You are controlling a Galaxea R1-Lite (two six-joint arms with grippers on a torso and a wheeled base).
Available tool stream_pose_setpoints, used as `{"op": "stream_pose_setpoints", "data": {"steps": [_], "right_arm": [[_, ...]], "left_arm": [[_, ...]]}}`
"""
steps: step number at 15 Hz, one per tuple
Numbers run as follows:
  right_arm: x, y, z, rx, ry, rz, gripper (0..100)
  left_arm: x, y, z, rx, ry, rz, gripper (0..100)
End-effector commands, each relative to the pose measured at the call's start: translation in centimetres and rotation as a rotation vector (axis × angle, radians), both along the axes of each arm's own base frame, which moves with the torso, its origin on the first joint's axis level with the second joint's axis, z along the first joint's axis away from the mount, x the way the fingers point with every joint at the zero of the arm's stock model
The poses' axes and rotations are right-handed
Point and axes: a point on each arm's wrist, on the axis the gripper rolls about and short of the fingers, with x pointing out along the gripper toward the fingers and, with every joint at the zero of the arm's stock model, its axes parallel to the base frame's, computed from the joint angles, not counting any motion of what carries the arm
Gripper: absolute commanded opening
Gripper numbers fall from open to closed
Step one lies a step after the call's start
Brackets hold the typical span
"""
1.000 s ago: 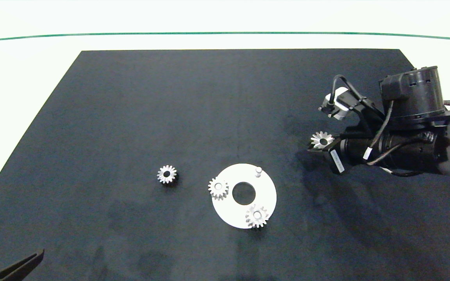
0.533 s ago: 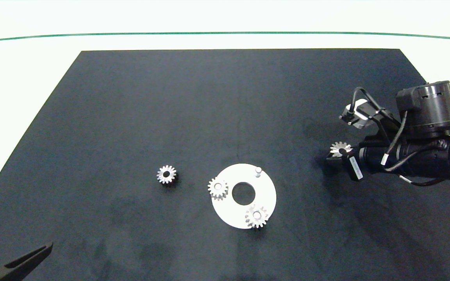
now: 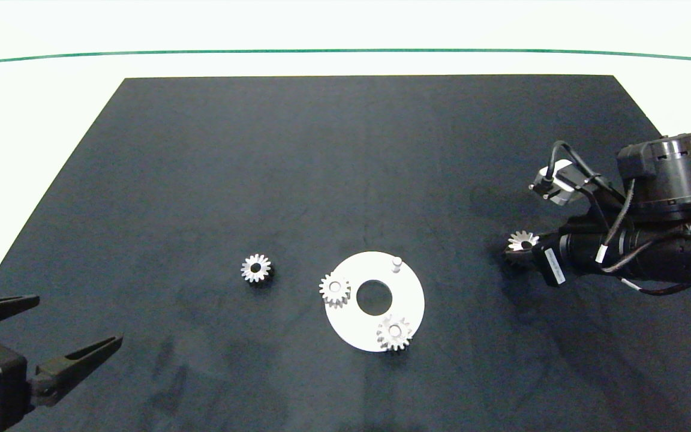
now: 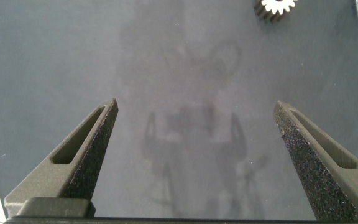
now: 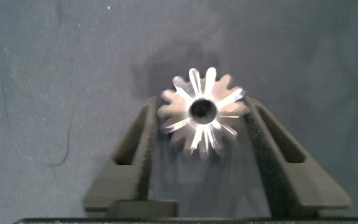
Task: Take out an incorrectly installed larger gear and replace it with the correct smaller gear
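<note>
Jaws first: the left gripper sits at the near left corner of the black mat with its two dark grey fingers spread wide and nothing between them; in the left wrist view it's just bare mat under the gap, with its own shadow on it.

Next out from there, roughly mid-mat, is the smaller gear, a short silver spur gear with stubby teeth and a round bore, lying flat on the mat on its own, a bit left of the plate; it pokes into the edge of the left wrist view too.

Just right of it is the flat white round plate with a big centre hole; two more small silver gears are on it, one at the plate's left edge, one at its near edge, both overhanging the rim a little; a short bare silver peg stands upright at the plate's far side.

Over at the right side of the mat, well apart from the plate, the right gripper is clamped on the larger gear, a silver metal gear with long pointed teeth and dark flanks; the right wrist view shows it clearly, one finger pressed against each side, bore facing the camera; can't tell if it's touching the mat or held just off it.
</note>
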Motion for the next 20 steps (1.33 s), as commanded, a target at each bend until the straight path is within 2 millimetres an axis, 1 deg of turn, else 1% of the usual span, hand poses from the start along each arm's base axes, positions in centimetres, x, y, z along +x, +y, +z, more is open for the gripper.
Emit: {"op": "stream_pose_setpoints", "data": {"steps": [1, 3, 6, 7, 8, 10, 13, 15, 18, 20], "right_arm": [[-1.3, -0.4, 0.2, -0.003, -0.004, -0.005, 100], [-2.3, -0.8, 0.3, 0.011, -0.007, -0.02, 100], [-3.8, -2.5, 1.5, 0.029, -0.054, -0.076, 100], [-4.1, -2.7, 1.7, 0.031, -0.062, -0.082, 100], [-5.1, -3.3, 2.1, 0.037, -0.084, -0.098, 100], [-6.2, -4.0, 2.3, 0.042, -0.102, -0.122, 100], [-6.8, -5.0, 2.7, 0.055, -0.122, -0.16, 100], [-7.6, -5.3, 2.9, 0.064, -0.138, -0.17, 100], [-8.6, -5.4, 2.7, 0.069, -0.14, -0.162, 100], [-8.6, -5.4, 2.7, 0.07, -0.139, -0.161, 100]], "left_arm": [[1.2, -0.9, -0.6, 0.016, 0.059, -0.059, 100], [1.9, -1.5, -0.7, 0.024, 0.082, -0.089, 100], [2.9, -2.8, -1.2, 0.041, 0.127, -0.153, 100], [3.1, -3.0, -1.2, 0.044, 0.134, -0.166, 100], [3.9, -3.9, -1.2, 0.041, 0.121, -0.197, 100], [5.3, -5.2, -1.2, 0.048, 0.093, -0.211, 100], [7.2, -7.1, -1.7, 0.082, 0.095, -0.218, 100], [8.4, -8.1, -2.1, 0.095, 0.096, -0.218, 100], [9.7, -9.0, -2.4, 0.113, 0.091, -0.199, 100], [10.4, -9.4, -2.5, 0.117, 0.095, -0.193, 100]]}}
